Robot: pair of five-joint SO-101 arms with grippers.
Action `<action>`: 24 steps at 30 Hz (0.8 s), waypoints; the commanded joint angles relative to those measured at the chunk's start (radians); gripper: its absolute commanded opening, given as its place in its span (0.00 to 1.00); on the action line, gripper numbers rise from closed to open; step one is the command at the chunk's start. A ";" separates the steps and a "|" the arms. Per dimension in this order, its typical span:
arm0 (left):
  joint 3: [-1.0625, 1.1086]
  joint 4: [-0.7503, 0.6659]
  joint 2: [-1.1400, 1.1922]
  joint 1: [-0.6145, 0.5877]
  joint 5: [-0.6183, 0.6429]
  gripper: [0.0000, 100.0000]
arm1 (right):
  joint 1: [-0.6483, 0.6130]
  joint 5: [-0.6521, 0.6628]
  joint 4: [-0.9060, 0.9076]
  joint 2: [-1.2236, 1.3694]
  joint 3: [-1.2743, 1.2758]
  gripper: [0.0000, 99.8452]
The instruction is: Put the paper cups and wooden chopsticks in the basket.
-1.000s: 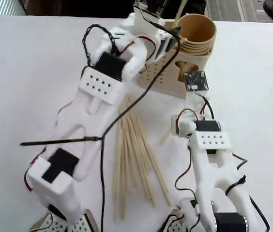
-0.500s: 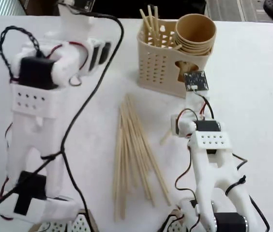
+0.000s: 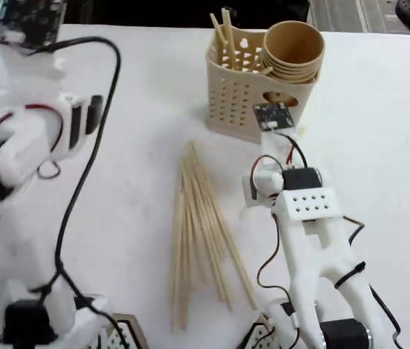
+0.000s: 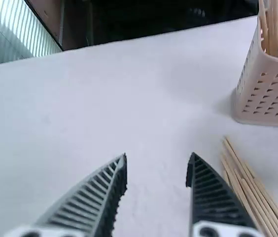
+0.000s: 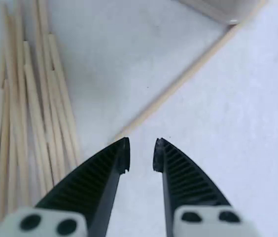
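The cream perforated basket (image 3: 243, 94) stands at the table's far side, with a stack of tan paper cups (image 3: 292, 47) and a few wooden chopsticks (image 3: 223, 29) upright in it. A loose pile of chopsticks (image 3: 198, 233) lies on the table in front of it. The left arm (image 3: 23, 138) is raised at the far left; its gripper (image 4: 157, 163) hangs open and empty over bare table, the basket (image 4: 272, 89) and pile (image 4: 252, 192) off to one side. My right gripper (image 5: 141, 148) is open a little, low over the near end of a single stray chopstick (image 5: 178, 81) beside the pile (image 5: 35, 113).
The right arm (image 3: 307, 218) stretches from the near edge up to the basket's front. A black cable (image 3: 81, 174) hangs from the left arm. The tabletop (image 3: 379, 145) is plain white, with open room on the right.
The left arm has swung from over the basket out to the far left and risen. The right arm has shifted slightly left and toward the basket.
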 commanded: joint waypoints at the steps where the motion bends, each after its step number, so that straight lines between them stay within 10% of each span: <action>1: 0.107 0.002 -0.145 -0.024 -0.044 0.20 | -0.050 0.066 0.087 -0.030 -0.098 0.10; 24: 1.605 -0.703 -0.748 -0.116 -0.098 0.20 | -0.288 0.114 0.015 0.363 -0.098 0.19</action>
